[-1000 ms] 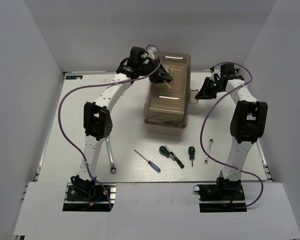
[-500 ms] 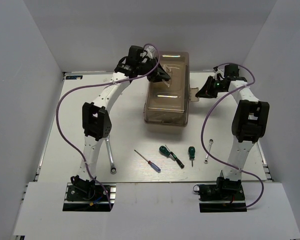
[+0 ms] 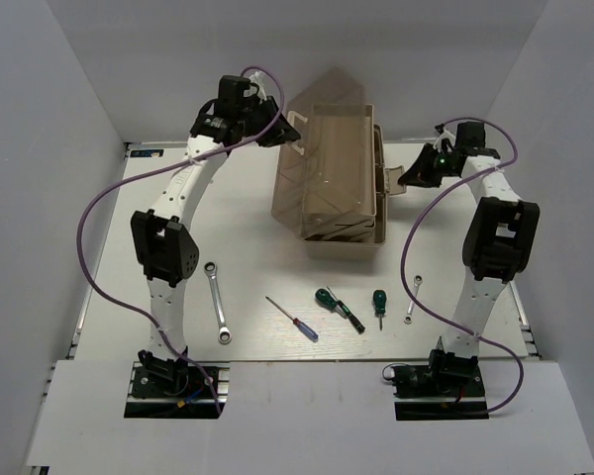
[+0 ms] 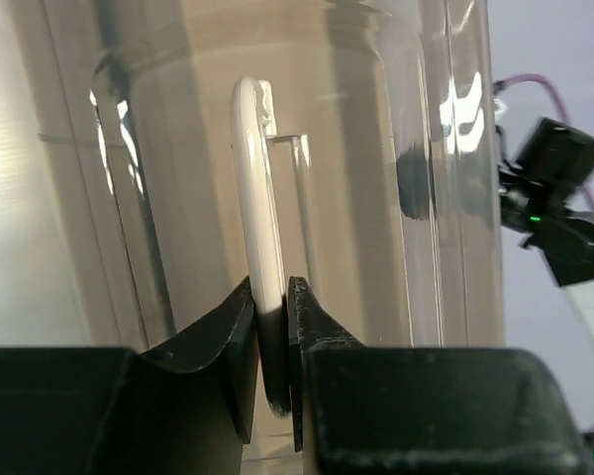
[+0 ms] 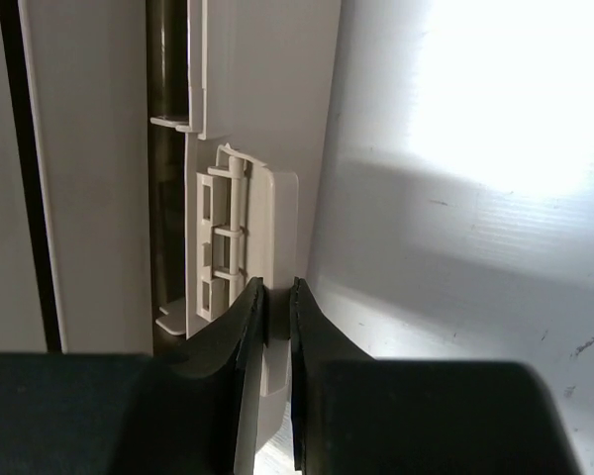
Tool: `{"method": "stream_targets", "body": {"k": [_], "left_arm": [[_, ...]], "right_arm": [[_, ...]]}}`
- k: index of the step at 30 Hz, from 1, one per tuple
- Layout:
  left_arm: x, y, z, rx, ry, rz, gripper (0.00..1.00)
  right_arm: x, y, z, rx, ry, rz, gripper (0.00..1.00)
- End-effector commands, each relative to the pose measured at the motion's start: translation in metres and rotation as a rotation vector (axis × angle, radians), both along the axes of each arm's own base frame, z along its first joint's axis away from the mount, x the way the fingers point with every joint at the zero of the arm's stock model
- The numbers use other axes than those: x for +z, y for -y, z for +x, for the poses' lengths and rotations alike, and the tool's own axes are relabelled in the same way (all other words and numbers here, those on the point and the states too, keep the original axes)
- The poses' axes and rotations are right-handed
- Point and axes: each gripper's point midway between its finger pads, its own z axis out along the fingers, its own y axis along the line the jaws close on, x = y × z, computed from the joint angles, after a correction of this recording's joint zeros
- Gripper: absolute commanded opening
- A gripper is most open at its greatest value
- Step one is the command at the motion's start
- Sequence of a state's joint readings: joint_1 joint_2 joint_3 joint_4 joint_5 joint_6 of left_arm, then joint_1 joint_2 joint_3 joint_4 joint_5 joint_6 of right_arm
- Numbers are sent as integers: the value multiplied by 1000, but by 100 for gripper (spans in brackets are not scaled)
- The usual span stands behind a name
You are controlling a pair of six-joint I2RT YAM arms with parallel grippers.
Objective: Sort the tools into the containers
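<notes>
We see the left gripper (image 4: 270, 297) pinched nearly shut on the white handle (image 4: 252, 188) of the lid (image 3: 322, 148), which tilts up off the toolbox (image 3: 346, 247) at mid-table. The right gripper (image 5: 273, 297) seems clamped on the side latch (image 5: 240, 233). The screwdrivers (image 3: 339, 308) and wrenches (image 3: 218, 302) lie loose on the table (image 3: 257, 237), nearer the arm bases.

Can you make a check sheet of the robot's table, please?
Surface: white table, tools and toolbox on it.
Job's things: beige plastic toolbox, smoky brown translucent lid tilted up; long silver wrench, thin red-and-blue screwdriver, two green-handled screwdrivers, short silver wrench loose in front.
Clutter: nothing seen.
Grippers: left gripper shut on lid's white handle; right gripper shut on beige latch.
Cables: purple cables in wide loops, one per side.
Surroundings: white walls.
</notes>
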State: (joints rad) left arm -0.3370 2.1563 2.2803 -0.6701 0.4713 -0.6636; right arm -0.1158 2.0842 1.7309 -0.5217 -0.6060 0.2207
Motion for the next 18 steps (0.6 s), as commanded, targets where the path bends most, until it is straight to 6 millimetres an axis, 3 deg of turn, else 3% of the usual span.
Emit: {"method": "stream_targets", "body": {"k": [1,3,4,7,12,15,16,18], "left_arm": [[40,-46,-13,114,125,116,0],[40,-61,-19,153,128,148,0],[20,-65,-23,153,90,177,0],[0,-89,-26,226,52,229,0],[-25,-102,-32,263,17,266,0],[-34,-104,-34,268,0,279,16],[-34,-104,-34,268,0,279,31],[-43,-105,-36,265,-18,287,44]], "right_arm": [[32,33,31,-37,172,-95,0],[35,35,34,-34,186,-103,0],[37,36,35,-35,189,-105,0],[38,37,41,-29,202,-116,0],[57,36,61,-16,275,-145,0],[56,35,65,-7,278,-141,0],[60,33,66,0,287,-135,0],[58,31,65,12,287,-120,0]]}}
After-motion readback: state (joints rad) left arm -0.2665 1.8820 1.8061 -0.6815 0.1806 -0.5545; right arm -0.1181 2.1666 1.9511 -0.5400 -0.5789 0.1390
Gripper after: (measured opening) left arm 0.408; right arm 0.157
